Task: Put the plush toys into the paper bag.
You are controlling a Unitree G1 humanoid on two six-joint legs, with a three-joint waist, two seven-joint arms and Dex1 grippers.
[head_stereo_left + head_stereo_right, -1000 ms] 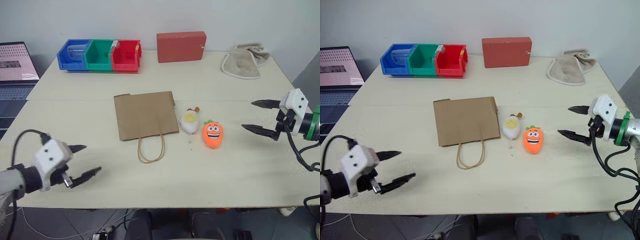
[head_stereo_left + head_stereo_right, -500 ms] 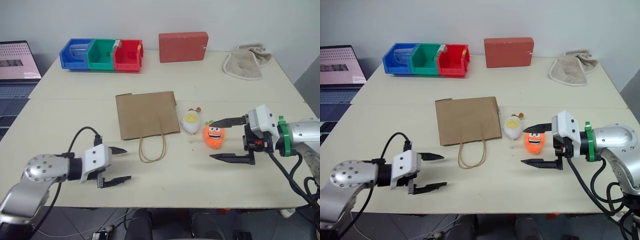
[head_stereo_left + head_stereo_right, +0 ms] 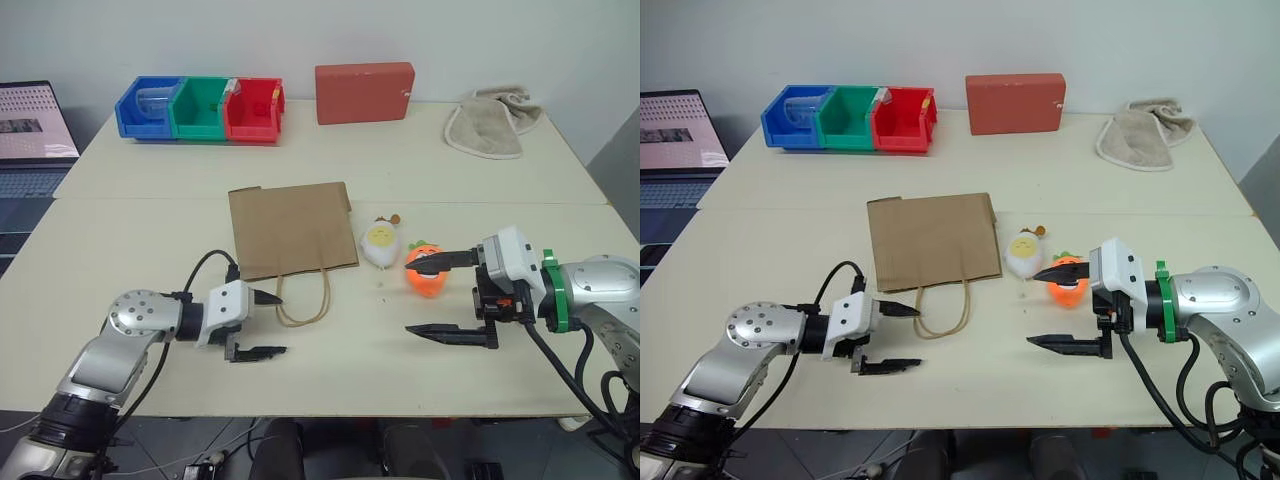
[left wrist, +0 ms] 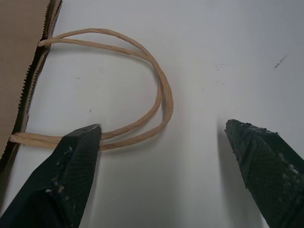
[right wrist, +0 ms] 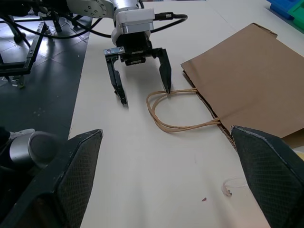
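Paper bag [image 3: 292, 230] lies flat on the desk [image 3: 150, 240], mouth toward the robot, its loop handles [image 3: 303, 296] spread on the desktop. White plush with yellow face [image 3: 381, 243] sits just beside the bag's right edge; orange carrot plush [image 3: 424, 273] just right of that, the two toys near each other but apart. Both toys outside the bag.

Left gripper [image 3: 266, 325]: fingers spread wide, nothing between them, low over the desk. Far finger tip [image 4: 78, 156] is at the left side of the handle loop; whether it touches the cord cannot be told.

Right gripper [image 3: 430, 296]: fingers spread wide, holding nothing. Upper finger [image 3: 440, 260] crosses in front of the carrot; lower finger [image 3: 450, 333] hangs over bare desk nearer the robot.

Far edge of desk: blue, green and red bins [image 3: 200, 109], red block [image 3: 364, 92], beige towel [image 3: 490, 126].
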